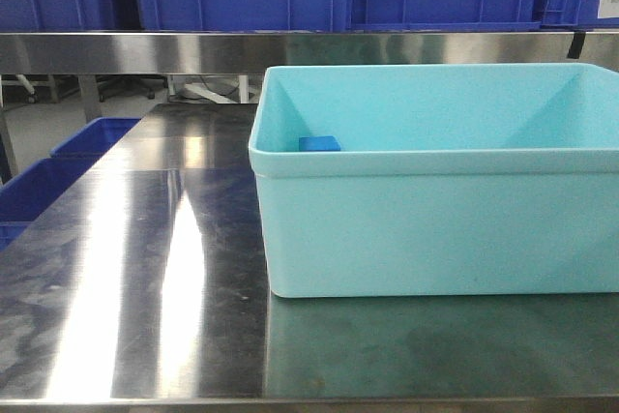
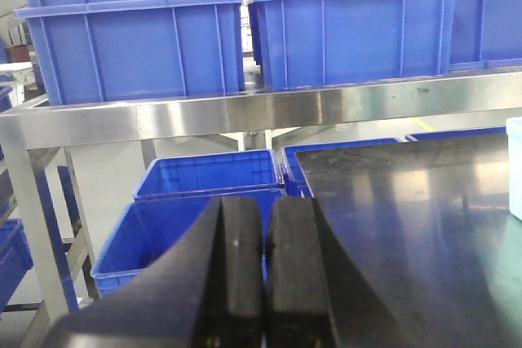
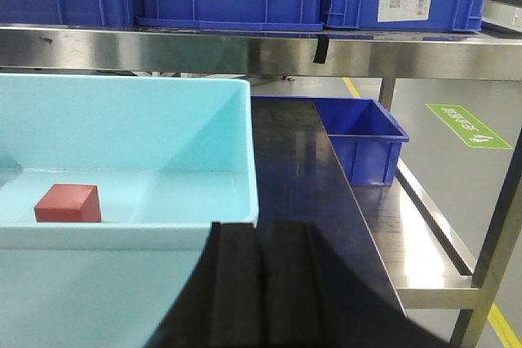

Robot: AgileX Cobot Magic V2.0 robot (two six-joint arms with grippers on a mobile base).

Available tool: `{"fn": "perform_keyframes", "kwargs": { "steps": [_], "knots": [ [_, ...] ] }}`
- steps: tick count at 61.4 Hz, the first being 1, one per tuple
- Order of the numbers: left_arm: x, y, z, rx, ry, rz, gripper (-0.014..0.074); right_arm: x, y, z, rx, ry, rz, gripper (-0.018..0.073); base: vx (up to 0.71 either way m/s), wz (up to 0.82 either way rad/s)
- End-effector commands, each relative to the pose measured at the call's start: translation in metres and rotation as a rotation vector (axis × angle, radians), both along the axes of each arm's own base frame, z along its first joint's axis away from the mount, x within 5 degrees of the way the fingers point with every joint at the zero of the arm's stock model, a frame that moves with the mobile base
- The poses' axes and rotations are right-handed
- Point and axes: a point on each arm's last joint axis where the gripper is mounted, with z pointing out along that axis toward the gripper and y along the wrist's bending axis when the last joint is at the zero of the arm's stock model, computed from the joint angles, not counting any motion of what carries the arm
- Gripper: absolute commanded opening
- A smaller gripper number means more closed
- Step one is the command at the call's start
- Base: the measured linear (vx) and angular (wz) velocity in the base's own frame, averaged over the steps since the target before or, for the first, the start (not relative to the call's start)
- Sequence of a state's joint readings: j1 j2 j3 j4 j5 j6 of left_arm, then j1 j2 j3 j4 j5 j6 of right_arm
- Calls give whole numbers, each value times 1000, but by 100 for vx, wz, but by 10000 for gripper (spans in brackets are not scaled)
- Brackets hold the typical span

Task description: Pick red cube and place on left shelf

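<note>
The red cube [image 3: 68, 203] rests on the floor of a light cyan bin [image 3: 204, 234], near its left side in the right wrist view. My right gripper [image 3: 259, 235] is shut and empty, hanging in front of the bin's near right corner, clear of the cube. In the front view the bin's wall [image 1: 435, 229] hides the red cube. The left shelf [image 2: 204, 113] is a stainless rack whose front rail carries large blue crates [image 2: 130, 38], behind and left of the table. My left gripper [image 2: 265, 211] is shut and empty, held up by the table's left edge.
A blue cube [image 1: 319, 143] lies at the bin's back left. The bin stands on a steel table [image 1: 145, 268]. Blue crates [image 2: 204, 177] sit on the floor left of the table, and another blue crate [image 3: 363, 140] sits low at the right. A steel post [image 3: 497, 250] rises at far right.
</note>
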State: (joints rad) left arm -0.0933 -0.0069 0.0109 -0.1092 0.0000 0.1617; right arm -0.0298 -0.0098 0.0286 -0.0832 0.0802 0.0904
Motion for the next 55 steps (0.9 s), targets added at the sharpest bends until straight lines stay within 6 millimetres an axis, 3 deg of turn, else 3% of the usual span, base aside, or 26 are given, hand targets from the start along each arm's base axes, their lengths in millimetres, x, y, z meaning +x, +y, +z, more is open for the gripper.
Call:
{"fn": "perform_keyframes", "kwargs": {
  "steps": [1, 55],
  "knots": [
    [1, 1, 0, -16, -54, 10, 106, -3, 1, 17, -11, -132, 2, 56, 0, 0],
    [1, 1, 0, -16, -54, 10, 106, -3, 1, 17, -11, -132, 2, 56, 0, 0]
  ]
}}
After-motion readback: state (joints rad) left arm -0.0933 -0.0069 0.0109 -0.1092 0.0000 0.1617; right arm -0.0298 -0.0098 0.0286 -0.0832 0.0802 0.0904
